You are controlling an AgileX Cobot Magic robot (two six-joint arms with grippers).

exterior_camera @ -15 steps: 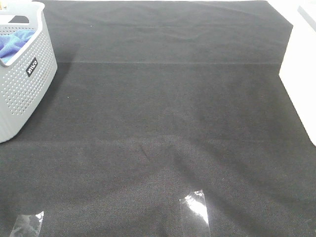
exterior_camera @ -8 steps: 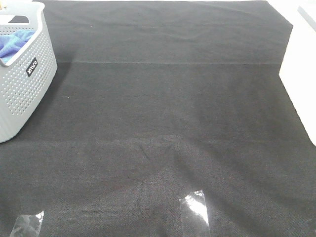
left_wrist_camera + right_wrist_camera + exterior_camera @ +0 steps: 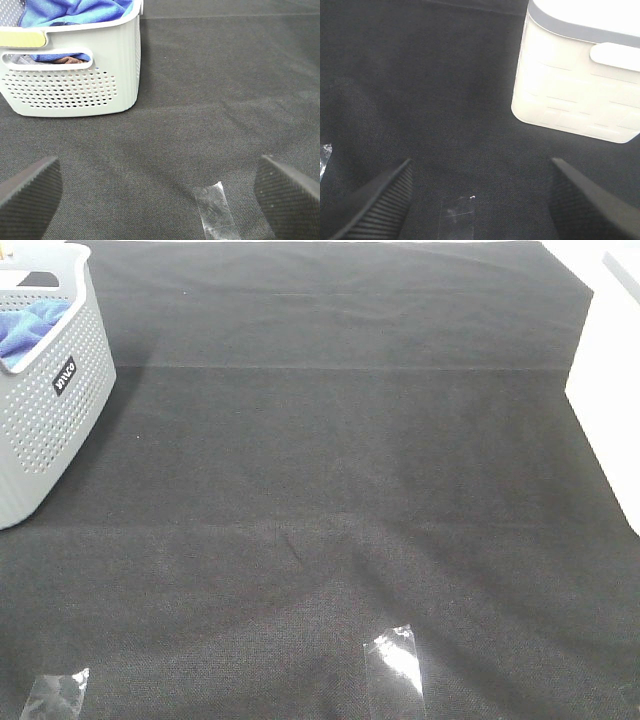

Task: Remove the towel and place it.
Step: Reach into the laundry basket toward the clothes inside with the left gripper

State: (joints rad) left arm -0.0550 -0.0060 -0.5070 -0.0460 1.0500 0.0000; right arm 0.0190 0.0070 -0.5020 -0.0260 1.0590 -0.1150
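Royal-blue microfibre towel (image 3: 75,10), unmoved in grey perforated plastic basket (image 3: 75,92); our left gripper (image 3: 160,192) and right gripper (image 3: 480,197) gape empty, removal pending.

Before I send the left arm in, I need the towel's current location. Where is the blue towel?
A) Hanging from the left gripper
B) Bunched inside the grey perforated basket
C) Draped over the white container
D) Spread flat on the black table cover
B: the blue towel sits bunched inside the grey perforated basket, showing above the rim and through the handle slot.
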